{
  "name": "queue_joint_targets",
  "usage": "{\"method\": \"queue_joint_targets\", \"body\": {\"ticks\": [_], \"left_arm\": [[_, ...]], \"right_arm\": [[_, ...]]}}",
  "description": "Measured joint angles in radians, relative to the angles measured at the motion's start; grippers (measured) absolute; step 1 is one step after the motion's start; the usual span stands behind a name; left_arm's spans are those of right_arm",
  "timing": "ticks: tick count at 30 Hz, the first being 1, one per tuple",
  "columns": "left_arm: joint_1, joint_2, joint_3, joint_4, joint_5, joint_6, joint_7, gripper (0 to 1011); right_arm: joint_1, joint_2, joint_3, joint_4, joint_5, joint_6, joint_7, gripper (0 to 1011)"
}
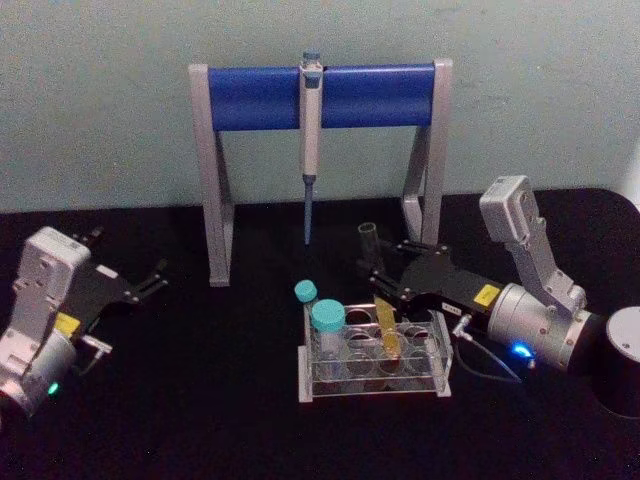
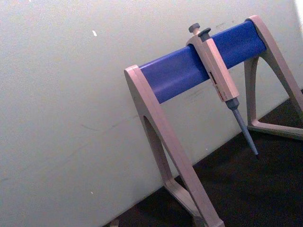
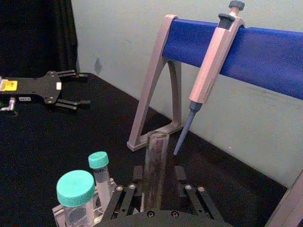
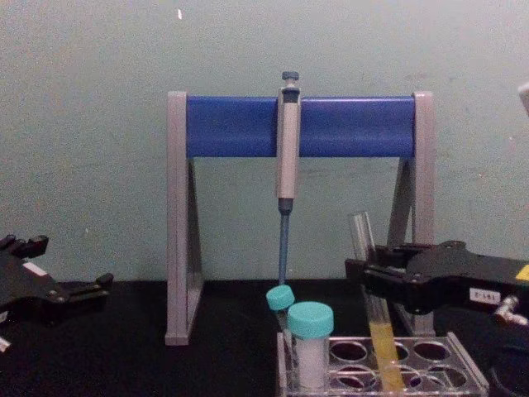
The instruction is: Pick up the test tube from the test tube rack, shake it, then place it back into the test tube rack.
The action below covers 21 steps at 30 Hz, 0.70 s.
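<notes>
the right hand (image 1: 383, 282) is held out from the robot's right, low over the black tabletop (image 1: 200, 400), and is set about the test tube (image 4: 382, 331) a little above its middle. whether the hand is clamped on the glass or only placed around it cannot be told. the tube is seen leaning slightly. its open mouth is raised above the hand. its round bottom, with the yellow liquid, is sunk below the hand into a hole of the test tube rack (image 1: 372, 388). which hole exactly cannot be made out. the rack is laid flat on the tabletop, directly beneath the hand's tips and reaching past them toward the robot's left.

two teal-capped tubes (image 1: 328, 316), the wide one upright and the thin one leaning, are at the rack's far end from the hand, just beyond its tips. the wide-capped one is nearer the robot and the thin one is behind it.

behind the hand, against the pale wall, a grey stand (image 1: 250, 97) with a blue bar is placed. a pipette (image 1: 311, 130) is hung from that bar, tip down, above and beyond the hand's tips.

the left hand (image 1: 152, 277) is kept well apart from the right hand, on the robot's left. its fingers are spread and nothing is held between them.
</notes>
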Motion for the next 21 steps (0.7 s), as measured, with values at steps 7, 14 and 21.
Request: {"method": "queue_joint_targets", "body": {"ticks": [7,14,21], "left_arm": [[0.000,0.000,0.000,0.000,0.000,0.000,0.000,1001],[0.000,0.000,0.000,0.000,0.000,0.000,0.000,1001],[0.000,0.000,0.000,0.000,0.000,0.000,0.000,1001]], "right_arm": [[0.000,0.000,0.000,0.000,0.001,-0.001,0.000,240],[0.000,0.000,0.000,0.000,0.001,-0.001,0.000,235],[0.000,0.000,0.000,0.000,0.001,-0.001,0.000,235]]}}
